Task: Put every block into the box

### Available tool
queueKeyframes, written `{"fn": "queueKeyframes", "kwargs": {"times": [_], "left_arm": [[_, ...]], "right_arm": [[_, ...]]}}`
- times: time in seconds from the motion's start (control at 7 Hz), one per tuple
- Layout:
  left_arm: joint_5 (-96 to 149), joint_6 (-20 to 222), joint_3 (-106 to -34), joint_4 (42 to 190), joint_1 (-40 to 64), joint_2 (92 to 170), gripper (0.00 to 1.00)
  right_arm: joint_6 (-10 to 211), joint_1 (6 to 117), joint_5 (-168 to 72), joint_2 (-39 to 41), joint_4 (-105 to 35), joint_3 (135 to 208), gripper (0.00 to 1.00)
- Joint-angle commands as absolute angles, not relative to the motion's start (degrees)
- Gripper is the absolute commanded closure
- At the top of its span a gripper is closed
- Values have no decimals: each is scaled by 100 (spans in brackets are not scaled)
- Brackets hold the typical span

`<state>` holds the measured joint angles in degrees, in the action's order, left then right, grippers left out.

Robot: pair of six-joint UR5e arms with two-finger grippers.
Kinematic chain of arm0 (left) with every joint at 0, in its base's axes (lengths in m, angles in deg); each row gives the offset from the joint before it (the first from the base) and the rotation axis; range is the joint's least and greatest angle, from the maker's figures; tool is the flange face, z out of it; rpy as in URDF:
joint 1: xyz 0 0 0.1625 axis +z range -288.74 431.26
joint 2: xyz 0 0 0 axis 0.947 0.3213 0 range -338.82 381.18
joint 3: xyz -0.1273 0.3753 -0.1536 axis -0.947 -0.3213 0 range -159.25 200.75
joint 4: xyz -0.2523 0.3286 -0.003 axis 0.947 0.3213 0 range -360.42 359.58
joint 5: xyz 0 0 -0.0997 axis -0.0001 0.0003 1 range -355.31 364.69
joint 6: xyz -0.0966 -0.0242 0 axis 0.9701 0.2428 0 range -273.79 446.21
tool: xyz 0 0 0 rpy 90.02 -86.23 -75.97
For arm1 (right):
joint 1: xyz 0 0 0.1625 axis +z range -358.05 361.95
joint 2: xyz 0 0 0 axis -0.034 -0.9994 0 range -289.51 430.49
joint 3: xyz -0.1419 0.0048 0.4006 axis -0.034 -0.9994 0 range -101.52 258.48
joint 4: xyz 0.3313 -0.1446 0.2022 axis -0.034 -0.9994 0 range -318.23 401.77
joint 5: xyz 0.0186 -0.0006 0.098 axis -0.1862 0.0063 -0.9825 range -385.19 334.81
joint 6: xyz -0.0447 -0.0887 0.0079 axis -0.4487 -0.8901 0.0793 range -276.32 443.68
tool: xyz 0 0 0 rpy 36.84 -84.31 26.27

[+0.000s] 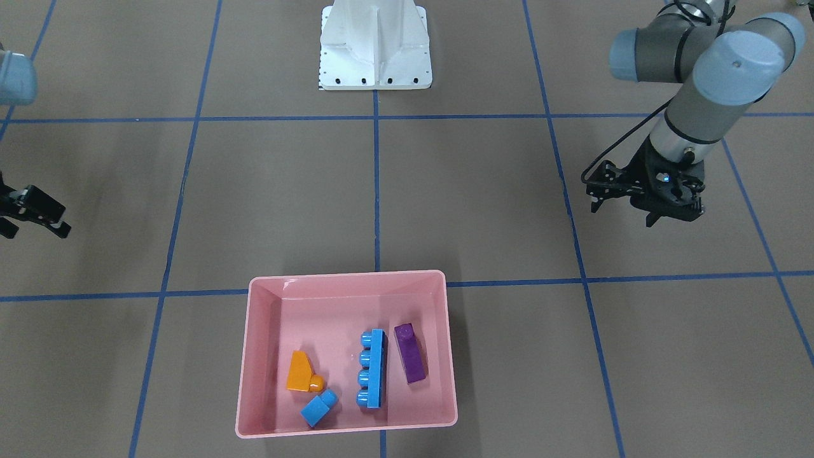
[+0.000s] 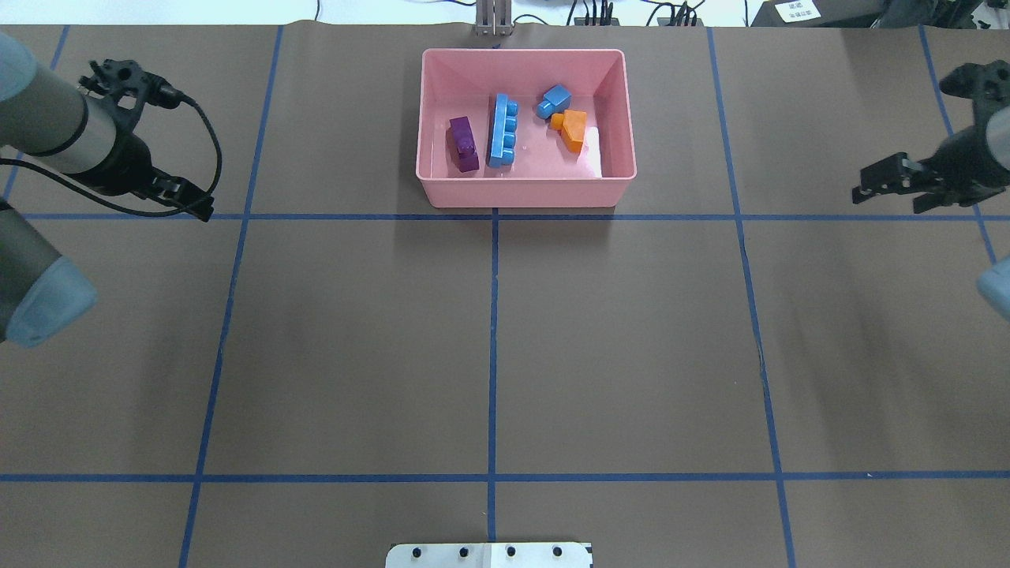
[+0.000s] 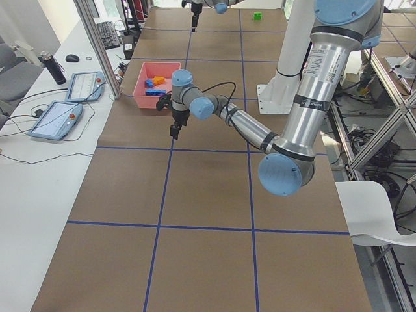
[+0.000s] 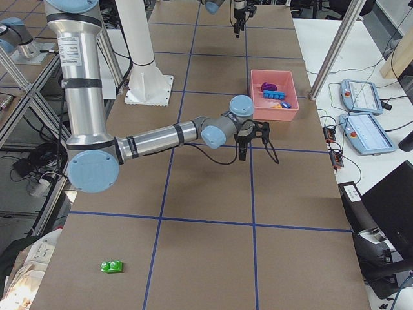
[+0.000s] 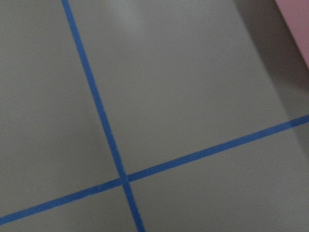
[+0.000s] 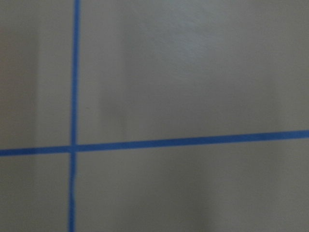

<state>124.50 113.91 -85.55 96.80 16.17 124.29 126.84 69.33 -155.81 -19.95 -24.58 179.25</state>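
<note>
The pink box (image 2: 525, 193) stands at the table's far middle; its rim (image 1: 346, 276) also faces the front view. In it lie the purple block (image 2: 463, 144), the long light-blue block (image 2: 503, 131), the small blue block (image 2: 555, 100) and the orange block (image 2: 573, 129), all loose. A green block (image 4: 111, 266) lies alone near the table's end on my right side, out of the overhead view. My left gripper (image 2: 183, 199) hovers left of the box, open and empty. My right gripper (image 2: 892, 197) hangs far right of the box, open and empty.
The white robot base (image 1: 375, 48) sits at the table's near middle edge. Blue tape lines grid the brown table (image 2: 489, 347). Tablets (image 3: 62, 110) lie on a side bench past the box. Both wrist views hold only table and tape, plus a pink corner (image 5: 297, 19).
</note>
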Motion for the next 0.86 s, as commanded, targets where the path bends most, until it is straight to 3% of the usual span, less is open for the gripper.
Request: {"fn": "queueKeyframes", "kwargs": {"times": [0.0,0.43,0.71], "left_arm": [[12458,11178,-8963,9190,1501,12032,0],[12982,11170,-9122,8599,1248,11971,0],[12985,11170,-9132,8580,1228,11883,0]], "right_arm": [[10863,7515,-15809,-3587,-2380,18008,0],[8910,7954,-15634,-5243,-2257,17991,0],[7663,8601,-15448,-5651,-2213,17266,0]]}}
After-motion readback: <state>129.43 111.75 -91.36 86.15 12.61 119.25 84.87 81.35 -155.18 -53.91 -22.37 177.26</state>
